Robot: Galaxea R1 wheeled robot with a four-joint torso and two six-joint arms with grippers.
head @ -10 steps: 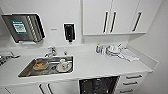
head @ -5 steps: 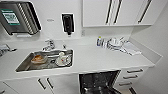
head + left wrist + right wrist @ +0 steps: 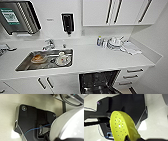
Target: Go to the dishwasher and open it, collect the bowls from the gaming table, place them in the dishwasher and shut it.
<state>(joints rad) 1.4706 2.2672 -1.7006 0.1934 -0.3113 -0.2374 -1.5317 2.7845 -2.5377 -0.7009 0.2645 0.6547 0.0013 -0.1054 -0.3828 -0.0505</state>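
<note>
The dishwasher [image 3: 98, 82] stands open under the white counter [image 3: 100, 60], its dark inside with racks showing at the lower edge of the head view. In the right wrist view a yellow-green bowl [image 3: 121, 126] with small dark dots is tilted on its edge above the pale floor. My right gripper [image 3: 130, 138] is shut on its rim. The gaming table is out of view.
A steel sink [image 3: 46, 60] holds white dishes and an orange-filled bowl [image 3: 38, 58]. Bottles, stacked white dishes [image 3: 115, 42] and a cloth lie at the counter's right. White drawers [image 3: 133, 75] flank the dishwasher. A side wall closes in on the right.
The whole head view has shifted a little, so the camera has moved. More of the dishwasher's dark opening shows now. Nothing on the counter has moved.
</note>
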